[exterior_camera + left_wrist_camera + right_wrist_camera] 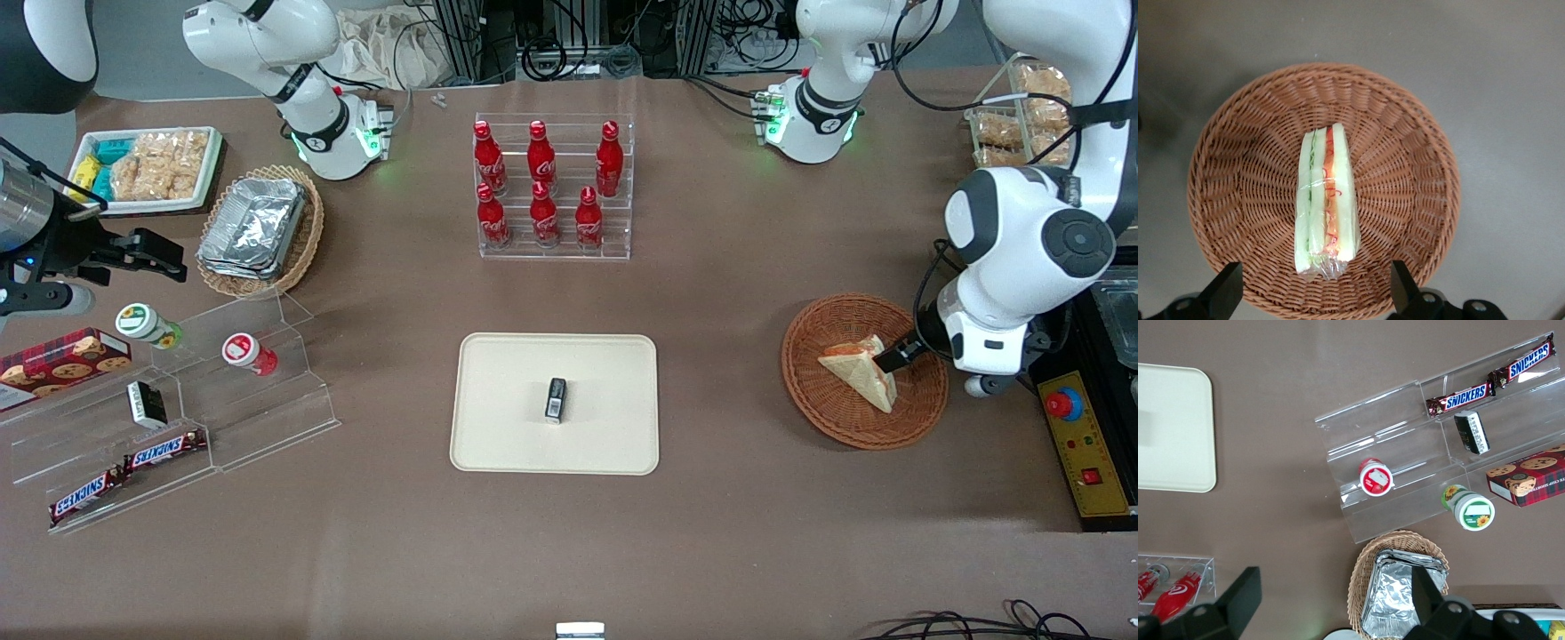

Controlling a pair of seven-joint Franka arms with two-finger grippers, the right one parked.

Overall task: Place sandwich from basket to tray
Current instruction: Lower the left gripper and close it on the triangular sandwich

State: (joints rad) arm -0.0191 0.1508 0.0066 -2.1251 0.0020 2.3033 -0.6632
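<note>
The sandwich [858,372], a plastic-wrapped wedge of white bread, lies in the round reddish-brown wicker basket [836,427] toward the working arm's end of the table. My left gripper [896,357] hangs high above the basket, open. In the left wrist view the sandwich [1327,200] rests edge-up in the middle of the basket [1405,133], showing red, orange and green layers. The gripper [1315,290] is still well above it with both fingers [1401,287] spread wide and touching nothing. The cream tray [507,400] lies at the table's middle.
A small black packet [556,398] sits on the tray. A clear rack of red bottles [551,187] stands farther from the front camera than the tray. A yellow control box with a red button [1080,444] lies beside the basket. Snack shelves [169,418] stand toward the parked arm's end.
</note>
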